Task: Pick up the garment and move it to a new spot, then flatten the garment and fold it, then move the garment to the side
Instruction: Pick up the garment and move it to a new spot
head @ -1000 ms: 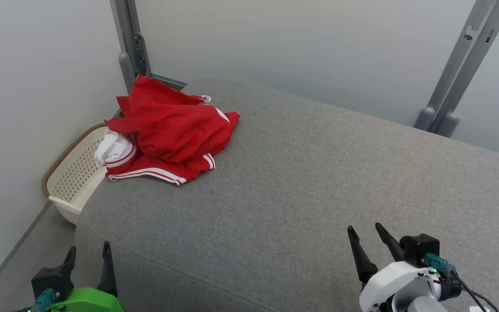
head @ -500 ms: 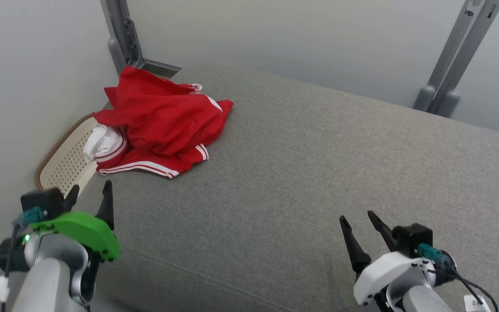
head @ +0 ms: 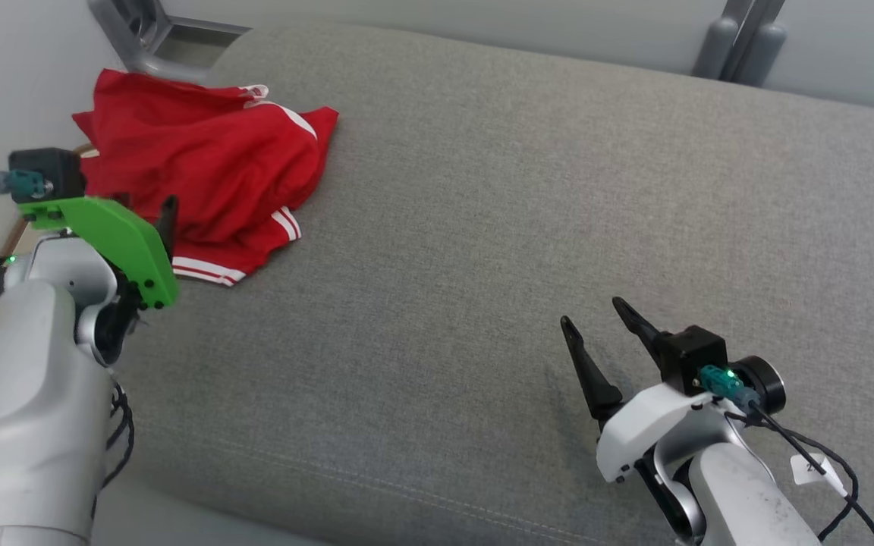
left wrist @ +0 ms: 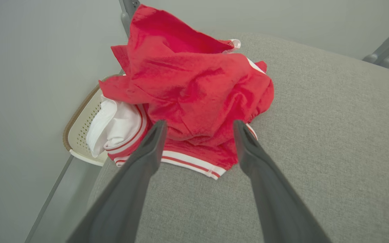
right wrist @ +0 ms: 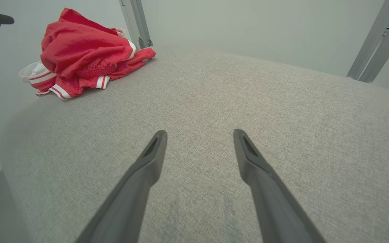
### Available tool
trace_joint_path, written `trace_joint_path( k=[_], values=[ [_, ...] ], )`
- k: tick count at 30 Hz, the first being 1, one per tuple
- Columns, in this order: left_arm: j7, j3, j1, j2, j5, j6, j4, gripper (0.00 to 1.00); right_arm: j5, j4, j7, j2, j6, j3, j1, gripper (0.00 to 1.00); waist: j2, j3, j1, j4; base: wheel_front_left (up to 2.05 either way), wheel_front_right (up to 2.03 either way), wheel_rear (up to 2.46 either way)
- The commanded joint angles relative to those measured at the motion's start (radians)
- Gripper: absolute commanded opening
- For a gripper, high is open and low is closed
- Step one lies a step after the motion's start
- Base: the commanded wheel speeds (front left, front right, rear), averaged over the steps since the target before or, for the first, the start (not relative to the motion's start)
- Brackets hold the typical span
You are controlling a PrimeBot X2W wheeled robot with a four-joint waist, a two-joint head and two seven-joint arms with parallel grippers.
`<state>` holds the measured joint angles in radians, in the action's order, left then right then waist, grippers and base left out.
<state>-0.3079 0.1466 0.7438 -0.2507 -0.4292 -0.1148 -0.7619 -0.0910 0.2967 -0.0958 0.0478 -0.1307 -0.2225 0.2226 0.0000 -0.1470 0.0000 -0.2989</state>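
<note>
The garment (head: 209,159), crumpled red cloth with white stripes and a white lining, lies bunched at the far left corner of the grey cushion (head: 482,227). My left gripper (head: 147,203) hovers open just in front of its near hem. In the left wrist view the garment (left wrist: 194,84) sits straight ahead of the open left gripper (left wrist: 199,123), whose fingers are apart from the cloth. My right gripper (head: 591,311) stands open and empty over bare cushion at the lower right. The right wrist view shows the open right gripper (right wrist: 200,132) with the garment (right wrist: 83,50) far off at the upper left.
A cream perforated basket (left wrist: 79,125) stands on the floor beside the cushion's left edge, under the garment's white part. Grey metal posts (head: 733,38) rise behind the cushion against a pale wall. The cushion's left edge drops off close to the garment.
The head camera has tilted down, shifting the whole picture. My left arm has risen and moved forward to the garment's near edge. The right gripper has edged forward; both stay open.
</note>
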Motion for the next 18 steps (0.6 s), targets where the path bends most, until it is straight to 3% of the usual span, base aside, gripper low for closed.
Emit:
trace_joint_path(
  k=[1,10,18],
  values=[
    [-0.006,-0.004,0.037,-0.013,-0.001,0.004,-0.022,1.00,0.016,-0.024,0.017,0.005,0.000,-0.002,0.015,1.00,0.0000,-0.096,0.0000,0.064,0.00,0.00,0.00],
    [-0.044,-0.019,0.144,-0.043,-0.012,0.034,-0.147,1.00,0.061,-0.116,0.069,0.004,0.000,0.004,-0.001,1.00,0.0000,-0.192,0.0000,0.087,0.00,0.00,0.00],
    [-0.016,-0.010,0.184,-0.050,0.004,0.077,-0.218,1.00,0.078,-0.155,0.090,0.004,0.000,0.017,-0.012,1.00,0.0000,-0.223,0.0000,0.081,0.00,0.00,0.00]
  ],
)
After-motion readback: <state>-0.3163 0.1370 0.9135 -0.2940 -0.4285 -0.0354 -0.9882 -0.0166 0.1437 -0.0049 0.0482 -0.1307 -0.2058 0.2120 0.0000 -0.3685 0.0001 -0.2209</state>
